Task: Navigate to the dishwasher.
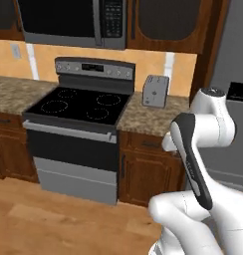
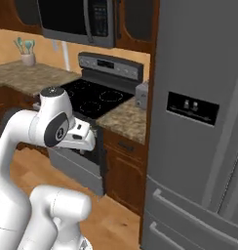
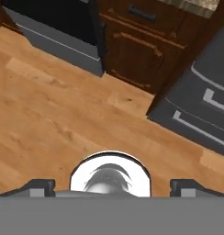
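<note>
Base faces the stove (image 1: 76, 129) and fridge (image 2: 199, 122), not the target; no flat grey panel with a black top strip and single bar handle can be made out, so where the dishwasher sits cannot be told from here, likely off to one side. The gripper (image 3: 111, 187) hangs folded over the wood floor (image 3: 49, 114), tips wide apart at the frame corners, holding nothing. To do this step well, my call: keep the arm tucked as it is, turn the base along the cabinet run until that plain panel comes up, then square up in front with room to spare, and don't stop at the stove, whose oven door and knob panel (image 1: 93, 67) give it away, or at the fridge. Ahead of the gripper and slightly left is the stove's grey bottom drawer, smooth sheet metal; straight ahead a dark brown wooden cabinet (image 3: 137, 50) with raised panel and small dark pull; ahead-right the fridge's lower drawers, matte grey with long bar handles. Floor is pale plank wood, light grain. Speckled granite tabletop (image 1: 148, 117) above the cabinet carries a boxy silver toaster (image 1: 156, 91). Glossy black cooktop with ring marks, a microwave (image 1: 73, 22) above. Farther left on the granite is a pale utensil crock (image 2: 27, 57).
</note>
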You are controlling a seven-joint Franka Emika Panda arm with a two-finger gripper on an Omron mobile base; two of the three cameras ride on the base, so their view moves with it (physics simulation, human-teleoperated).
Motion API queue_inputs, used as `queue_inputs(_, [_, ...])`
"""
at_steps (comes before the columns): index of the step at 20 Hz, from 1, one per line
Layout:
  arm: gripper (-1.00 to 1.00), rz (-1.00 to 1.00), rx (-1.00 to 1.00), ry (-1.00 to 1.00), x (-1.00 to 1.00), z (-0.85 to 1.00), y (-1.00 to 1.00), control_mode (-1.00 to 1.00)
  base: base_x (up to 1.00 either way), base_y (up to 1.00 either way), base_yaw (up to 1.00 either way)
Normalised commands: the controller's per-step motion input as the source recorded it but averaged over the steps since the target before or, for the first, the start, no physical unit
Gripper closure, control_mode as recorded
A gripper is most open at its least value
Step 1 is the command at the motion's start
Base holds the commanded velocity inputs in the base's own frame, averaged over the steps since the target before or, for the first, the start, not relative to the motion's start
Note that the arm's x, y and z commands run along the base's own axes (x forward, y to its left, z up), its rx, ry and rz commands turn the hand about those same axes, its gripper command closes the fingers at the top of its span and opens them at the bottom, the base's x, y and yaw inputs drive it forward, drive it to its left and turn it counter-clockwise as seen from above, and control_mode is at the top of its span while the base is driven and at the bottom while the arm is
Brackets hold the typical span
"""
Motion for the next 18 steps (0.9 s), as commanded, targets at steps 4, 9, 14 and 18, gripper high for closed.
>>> queue_inputs(4, [-1.0, 0.0, 0.0, 0.0, 0.0, 0.0, 0.0, 1.0, 0.21, 0.28, 0.89])
queue_inputs(9, [-1.0, 0.0, 0.0, 0.0, 0.0, 0.0, 0.0, 1.0, 0.42, 0.09, 0.92])
queue_inputs(14, [-1.0, 0.0, 0.0, 0.0, 0.0, 0.0, 0.0, 1.0, 0.5, 0.0, 0.95])
queue_inputs(18, [-1.0, 0.0, 0.0, 0.0, 0.0, 0.0, 0.0, 1.0, 0.56, 0.0, 0.89])
